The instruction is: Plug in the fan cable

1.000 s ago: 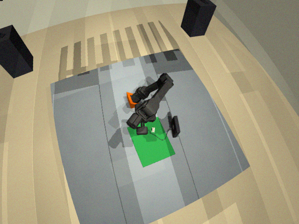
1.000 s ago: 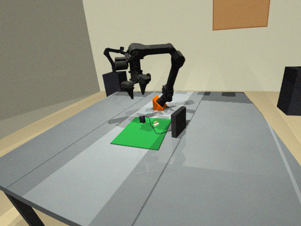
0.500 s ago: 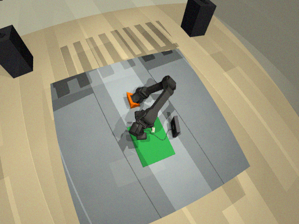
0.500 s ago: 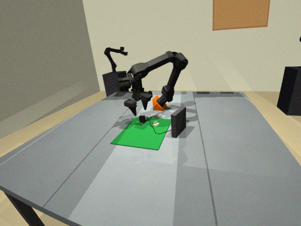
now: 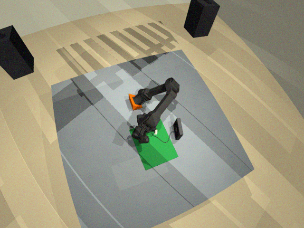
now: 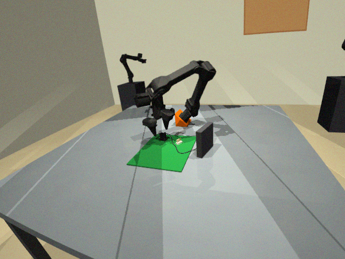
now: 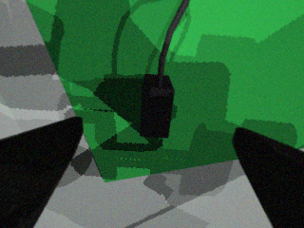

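The black plug stands on the green board near its far corner, its cable running out of it. The four-pin header is a small pale part on the board, apart from the plug; it is not in the wrist view. My gripper is open and empty above the plug, one finger on either side and clear of it. In the top view the arm hides the plug and the fingertips. The black fan stands upright beside the board.
The fan's thin cable loops over the board between plug and fan, passing near the header. The orange arm base sits behind the board. Dark pedestals stand beyond the table.
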